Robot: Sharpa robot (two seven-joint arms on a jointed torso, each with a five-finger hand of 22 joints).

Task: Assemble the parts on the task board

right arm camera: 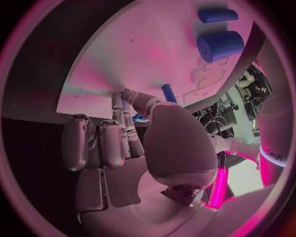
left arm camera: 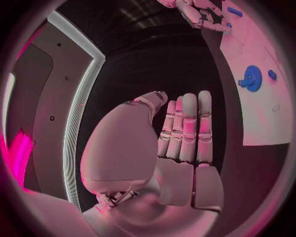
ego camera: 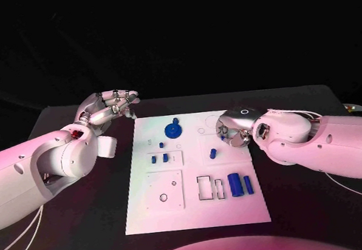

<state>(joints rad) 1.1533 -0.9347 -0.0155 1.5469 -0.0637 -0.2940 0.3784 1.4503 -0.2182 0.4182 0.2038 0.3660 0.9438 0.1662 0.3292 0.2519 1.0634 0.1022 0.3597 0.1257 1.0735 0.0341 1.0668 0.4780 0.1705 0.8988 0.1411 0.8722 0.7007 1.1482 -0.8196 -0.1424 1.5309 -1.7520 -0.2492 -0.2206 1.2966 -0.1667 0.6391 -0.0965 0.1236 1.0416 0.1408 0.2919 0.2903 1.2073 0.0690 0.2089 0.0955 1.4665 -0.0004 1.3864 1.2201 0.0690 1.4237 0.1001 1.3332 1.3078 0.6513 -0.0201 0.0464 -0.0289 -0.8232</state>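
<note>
The white task board (ego camera: 200, 208) lies in the middle of the table. On it are a blue gear (ego camera: 173, 129) (left arm camera: 251, 78), a small blue peg (ego camera: 212, 153) (right arm camera: 169, 93), a thick blue cylinder (ego camera: 235, 183) (right arm camera: 220, 45) and a thin blue bar (ego camera: 247, 184) (right arm camera: 217, 15). My right hand (ego camera: 235, 132) (right arm camera: 132, 143) hangs low over the board's right side, fingertips down by the peg. A bit of blue shows between its thumb and fingers; whether it is held is unclear. My left hand (ego camera: 108, 106) (left arm camera: 179, 143) is raised off the board's far left corner, fingers straight, holding nothing.
Two small blue pieces (ego camera: 158, 158) stand on an oblong plate left of the peg. Rectangular cut-outs (ego camera: 210, 187) sit beside the cylinder, and a square plate with a hole (ego camera: 165, 191) lies near the board's left edge. Black table (ego camera: 87, 233) surrounds the board.
</note>
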